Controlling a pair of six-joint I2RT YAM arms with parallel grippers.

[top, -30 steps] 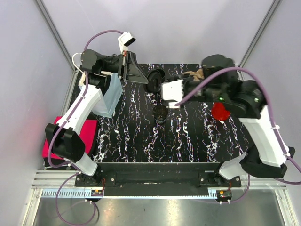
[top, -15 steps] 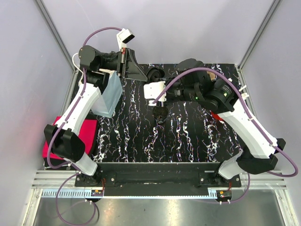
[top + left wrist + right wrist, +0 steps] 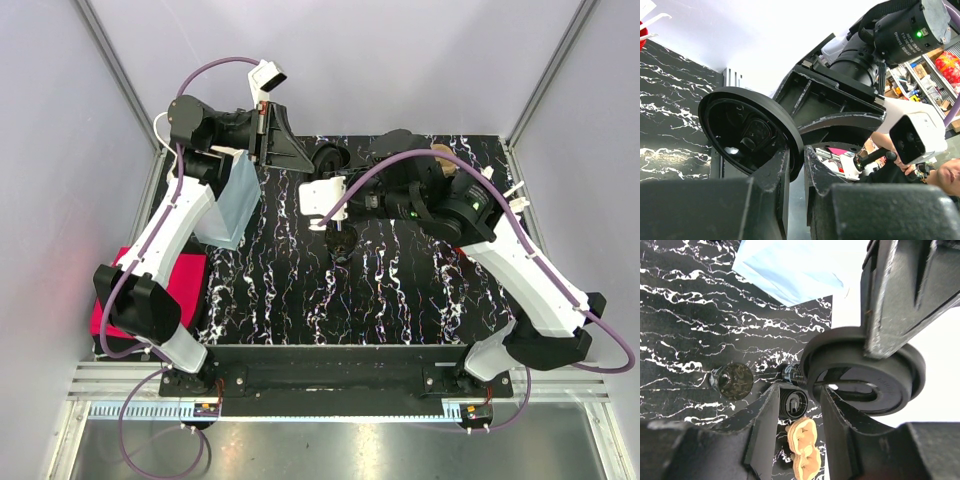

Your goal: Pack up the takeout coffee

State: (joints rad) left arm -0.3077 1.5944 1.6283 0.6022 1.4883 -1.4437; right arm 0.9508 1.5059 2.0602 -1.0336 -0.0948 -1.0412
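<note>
Biggest risk here imo is a botched handoff. The left gripper [image 3: 796,160] is pinched narrow on the rim of the flat round black plastic lid [image 3: 747,132], holding it on edge in the air. The right gripper [image 3: 797,390] has its fingers half spread on either side of the opposite rim, not clamped as far as I can tell. If the left lets go before the right has a proper bite, the lid falls and probably rolls off. If both squeeze while the arms aren't lined up, the thin rim could twist or pop out of one pinch.

The dark open-topped takeout cup [image 3: 735,381] stands on the black marble-patterned tabletop [image 3: 680,335] below and to one side of the right fingers, well apart from the lid. The pale blue paper bag [image 3: 790,270] lies further out beyond them.

Pose-wise, the left arm is stretched up and forward with its wrist raised. The right arm folds across toward it, wrist rolled so its fingers meet the lid edge-on.
</note>
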